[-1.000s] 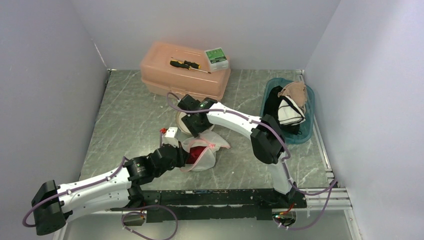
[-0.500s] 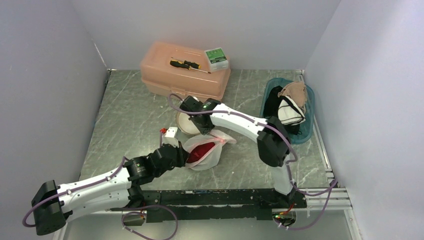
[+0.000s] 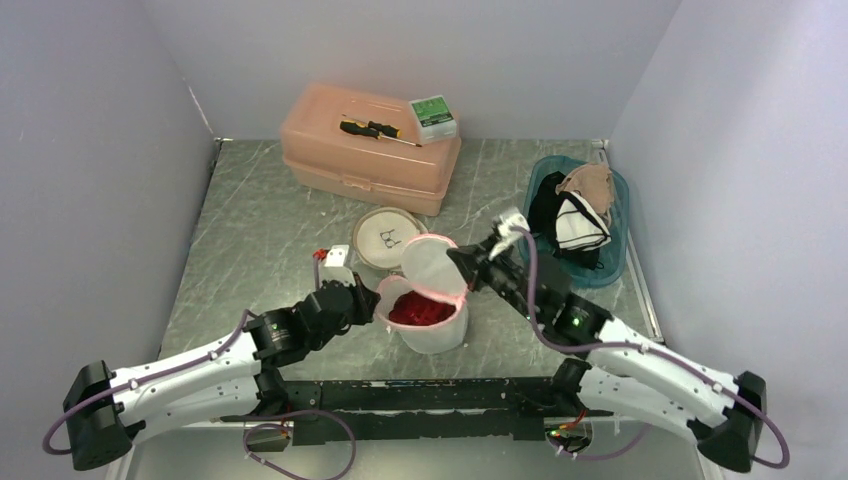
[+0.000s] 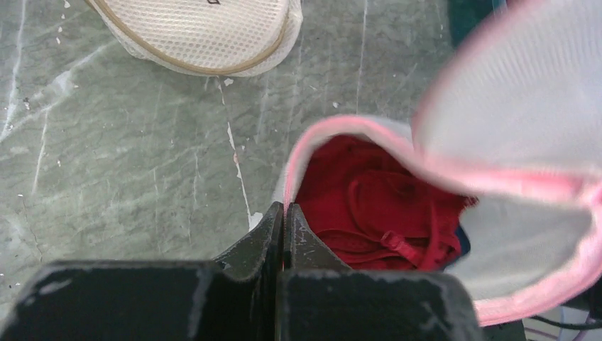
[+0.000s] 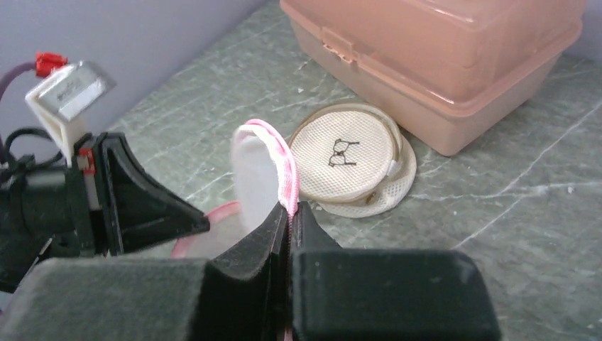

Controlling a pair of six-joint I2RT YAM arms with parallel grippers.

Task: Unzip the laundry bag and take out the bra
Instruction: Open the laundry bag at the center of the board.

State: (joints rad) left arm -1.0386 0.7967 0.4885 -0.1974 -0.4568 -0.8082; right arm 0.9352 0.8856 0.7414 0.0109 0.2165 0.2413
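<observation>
Grey-green marbled tabletop (image 3: 260, 230) enclosed by pale lavender walls (image 3: 100, 150), shown from above and from both wrists. At centre stands the bag (image 3: 440, 330), a white mesh drum trimmed in pink. It is unzipped, and its round flap (image 3: 432, 266) is raised upright at the far-right side of the bag's mouth. The bra (image 3: 420, 308), red, lies bunched inside the bag and is exposed through the open mouth; its straps and a small slider show in the left wrist view. Left hand (image 3: 362, 300): at the bag's left side, fingers closed on the pink rim, pinching it. Right hand (image 3: 465, 266): at the bag's right and above its rim, fingers closed on the pink edge of the flap, holding it erect. Just behind the bag, left of the flap, lies a flat round mesh pouch (image 3: 388, 236), cream with a tan border and a small bra outline drawn on its face. Farther behind the bag sits a salmon plastic box (image 3: 370, 165) with its lid shut, carrying two black-and-yellow screwdrivers (image 3: 375, 129) and a small green-and-white carton (image 3: 433, 115). To the bag's right, beyond the right hand, a blue basket (image 3: 595, 280) holds black, white and tan garments.
</observation>
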